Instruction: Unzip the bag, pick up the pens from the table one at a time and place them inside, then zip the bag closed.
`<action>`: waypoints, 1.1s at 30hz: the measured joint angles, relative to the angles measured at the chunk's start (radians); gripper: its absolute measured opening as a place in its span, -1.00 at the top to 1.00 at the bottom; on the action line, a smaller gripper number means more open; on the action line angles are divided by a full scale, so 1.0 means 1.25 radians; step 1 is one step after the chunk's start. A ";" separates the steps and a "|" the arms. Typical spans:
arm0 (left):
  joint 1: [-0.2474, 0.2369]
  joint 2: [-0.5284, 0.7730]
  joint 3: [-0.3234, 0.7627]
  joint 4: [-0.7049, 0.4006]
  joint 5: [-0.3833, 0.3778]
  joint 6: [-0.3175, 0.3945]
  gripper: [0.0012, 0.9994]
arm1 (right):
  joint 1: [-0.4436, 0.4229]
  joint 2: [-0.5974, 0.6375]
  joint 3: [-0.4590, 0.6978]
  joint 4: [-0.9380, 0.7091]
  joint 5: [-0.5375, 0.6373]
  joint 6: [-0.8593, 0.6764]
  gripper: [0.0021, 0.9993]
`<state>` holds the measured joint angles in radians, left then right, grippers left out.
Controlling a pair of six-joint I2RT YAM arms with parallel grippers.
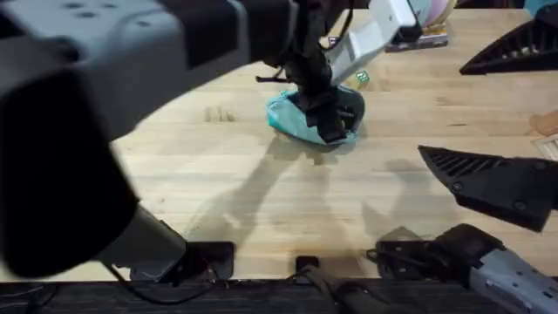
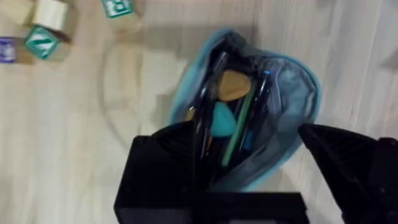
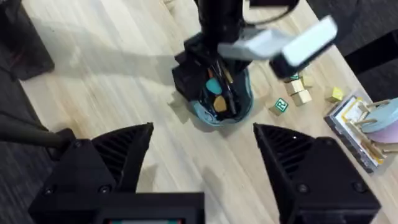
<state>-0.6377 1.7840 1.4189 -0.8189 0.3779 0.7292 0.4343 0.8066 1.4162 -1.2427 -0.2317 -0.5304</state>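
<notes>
One bag (image 1: pixel 301 122), teal, is sitting mid-table, toward the far edge of the table (image 1: pixel 261 201). Its zipper is standing open.

Left gripper (image 1: pixel 324 112) is hanging right over the bag, fingers wide and straddling the open mouth. Left wrist view is showing what the overhead can't: the bag's inside (image 2: pixel 249 112). I'm counting at least three slim pens (image 2: pixel 239 124) lying lengthwise in there (dark, green, blue), plus a tan piece and a teal piece; exact pen count is hard to call.

Right gripper (image 3: pixel 202 152) is hovering near the table's right edge, well clear of the bag, fingers spread wide and holding nothing.

Right wrist view is adding the far side: four small blocks (image 3: pixel 297 90) near the bag. Left wrist view is showing about five blocks (image 2: pixel 46 28), likely the same cluster.
</notes>
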 joint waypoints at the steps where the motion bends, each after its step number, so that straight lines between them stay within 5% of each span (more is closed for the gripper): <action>1: 0.006 -0.015 0.000 -0.004 0.000 -0.002 -0.99 | 0.000 0.000 0.000 0.000 0.000 0.000 -1.00; 13: 0.158 -0.207 0.002 -0.079 0.003 0.010 -0.99 | 0.000 0.025 0.000 0.032 0.000 0.027 -1.00; 25: 0.355 -0.257 0.003 -0.127 0.003 0.089 -0.99 | 0.000 0.114 0.000 0.123 0.000 0.133 -1.00; 30: 0.423 -0.257 0.003 -0.166 0.057 0.146 -0.99 | 0.000 0.151 0.000 0.145 -0.001 0.200 -1.00; 33: 0.477 -0.257 0.003 -0.203 0.131 0.229 -0.99 | 0.000 0.203 0.000 0.169 -0.001 0.313 -1.00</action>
<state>-0.0416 1.4631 1.4223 -1.0728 0.5412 1.0159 0.4343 1.0606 1.4162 -1.0319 -0.2325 -0.1388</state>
